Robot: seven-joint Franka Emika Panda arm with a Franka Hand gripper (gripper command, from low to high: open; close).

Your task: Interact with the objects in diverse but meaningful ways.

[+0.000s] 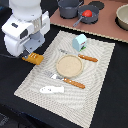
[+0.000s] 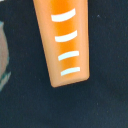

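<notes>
My gripper (image 1: 30,56) is at the exterior view's left, over the left edge of the woven placemat (image 1: 100,80). It is open above one end of the golden bread loaf (image 1: 33,59), which sticks out from under it. The wrist view shows the loaf (image 2: 64,45) close up with white stripes above a dark tabletop; my fingers are hidden there. The white-and-blue milk carton (image 1: 79,42) lies on the mat's far side. The flat white fish piece (image 1: 52,90) lies near the mat's front. The red tomato (image 1: 87,14) and the grey pot (image 1: 69,7) are on the brown board.
A round tan plate (image 1: 68,65) sits mid-mat with an orange-handled knife (image 1: 82,57) behind it and an orange-handled fork (image 1: 67,80) in front. A tan bowl (image 1: 122,17) is at the far right. The robot's white body (image 1: 27,22) looms over the left.
</notes>
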